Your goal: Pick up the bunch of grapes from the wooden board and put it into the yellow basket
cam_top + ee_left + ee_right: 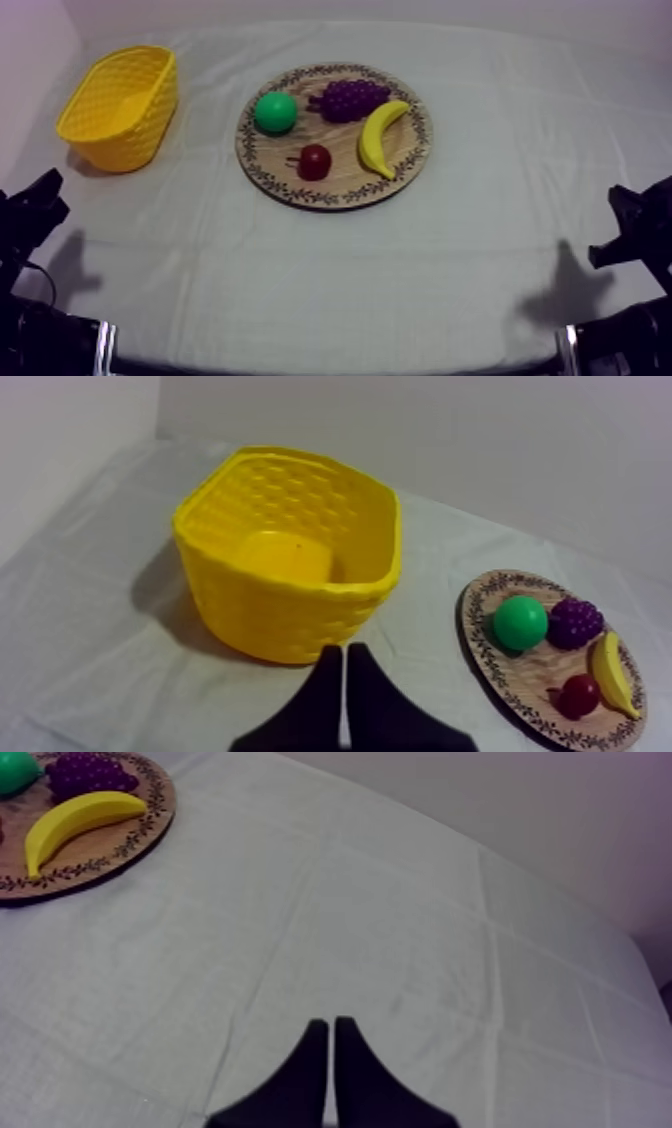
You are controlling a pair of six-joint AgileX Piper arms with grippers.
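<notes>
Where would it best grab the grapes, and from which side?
Probably from above, pinching the grapes across their middle: the bunch lies flat on the board, with the green fruit and banana crowding its two ends.

Top view slanting down on table (400, 270), wrist views low, forward-facing, all sharing wooden board (345, 178)

Light dim, even, faintly violet. On the tabletop (400, 280), soft shadows (68, 268) lie at 8 and 4 o'clock of the top view. The basket (120, 105) shades its 7 o'clock side.
</notes>
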